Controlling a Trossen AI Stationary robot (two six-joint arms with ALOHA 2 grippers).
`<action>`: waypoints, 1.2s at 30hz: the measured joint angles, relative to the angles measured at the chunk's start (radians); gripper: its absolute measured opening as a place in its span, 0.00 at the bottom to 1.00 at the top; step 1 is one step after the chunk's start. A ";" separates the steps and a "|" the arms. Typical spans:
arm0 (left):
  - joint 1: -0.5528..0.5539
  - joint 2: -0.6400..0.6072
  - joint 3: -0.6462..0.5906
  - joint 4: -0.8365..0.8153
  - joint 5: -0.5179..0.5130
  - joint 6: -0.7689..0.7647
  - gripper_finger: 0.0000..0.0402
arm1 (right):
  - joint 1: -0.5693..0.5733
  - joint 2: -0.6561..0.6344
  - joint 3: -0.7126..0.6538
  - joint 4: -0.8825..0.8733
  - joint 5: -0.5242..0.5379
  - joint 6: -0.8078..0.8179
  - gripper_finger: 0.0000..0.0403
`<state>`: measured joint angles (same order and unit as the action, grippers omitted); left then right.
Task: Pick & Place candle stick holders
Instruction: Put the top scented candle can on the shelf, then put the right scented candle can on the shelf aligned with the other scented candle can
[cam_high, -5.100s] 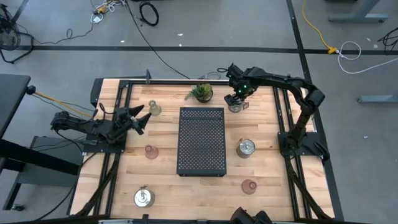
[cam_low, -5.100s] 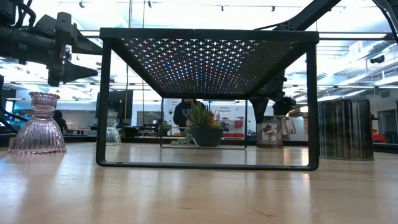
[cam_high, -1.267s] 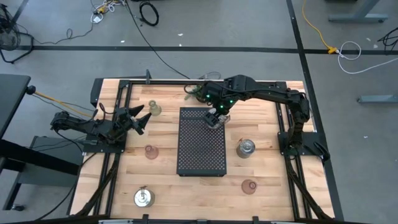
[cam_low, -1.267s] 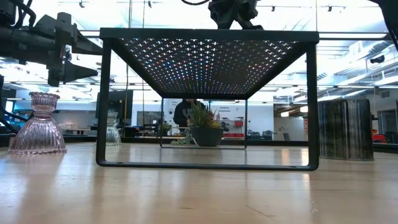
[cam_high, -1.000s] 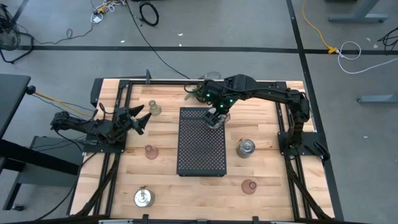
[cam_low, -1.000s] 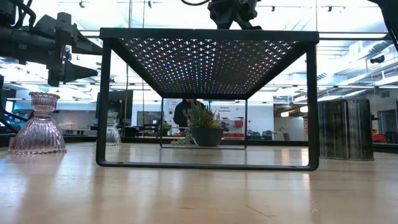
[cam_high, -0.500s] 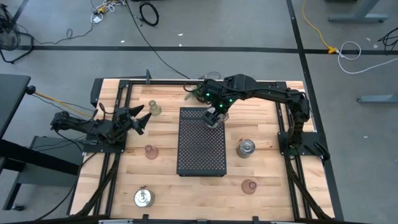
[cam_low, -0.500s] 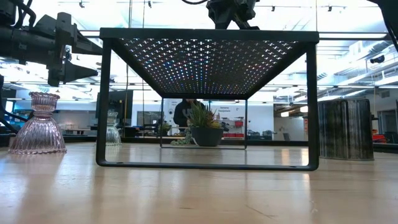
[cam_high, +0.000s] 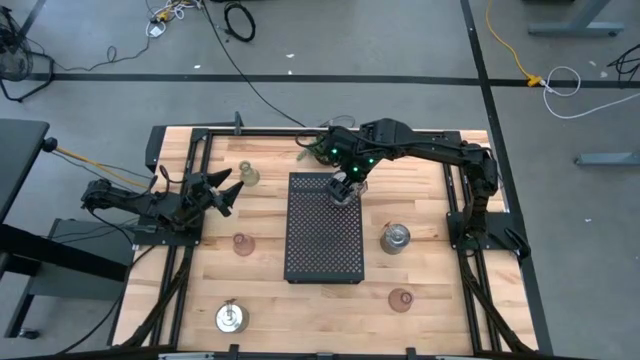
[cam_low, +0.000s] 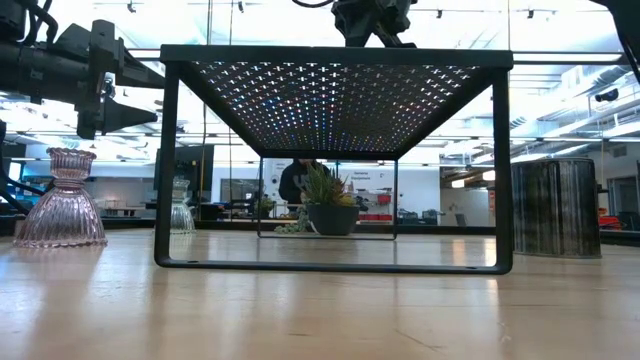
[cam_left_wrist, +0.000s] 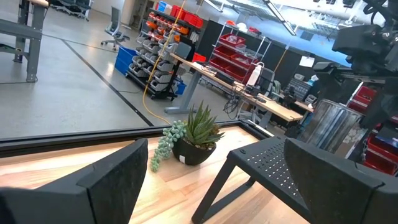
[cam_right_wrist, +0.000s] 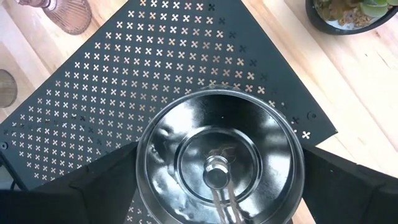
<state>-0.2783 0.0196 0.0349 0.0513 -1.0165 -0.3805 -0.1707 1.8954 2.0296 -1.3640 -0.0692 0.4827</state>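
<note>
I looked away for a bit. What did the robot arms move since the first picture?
The right gripper took the silver candle holder from the table's far edge, beside the potted plant, and carried it over the far end of the black tray, where it holds it now. The left gripper, the other holders and the tray stayed where they were.

Overhead and table-level views, both on the black tray (cam_high: 323, 228).
</note>
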 joint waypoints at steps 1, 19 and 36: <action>0.000 0.000 0.000 0.000 0.000 0.000 0.94 | 0.000 0.000 0.000 0.000 0.000 -0.001 0.97; 0.000 0.000 0.000 0.000 0.000 0.000 0.94 | -0.006 -0.002 0.000 0.017 -0.027 0.000 0.99; 0.000 0.000 0.000 0.000 0.000 0.000 0.94 | -0.073 -0.004 0.001 -0.071 -0.003 -0.036 0.99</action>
<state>-0.2780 0.0196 0.0349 0.0513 -1.0165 -0.3801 -0.2439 1.8910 2.0304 -1.4345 -0.0719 0.4469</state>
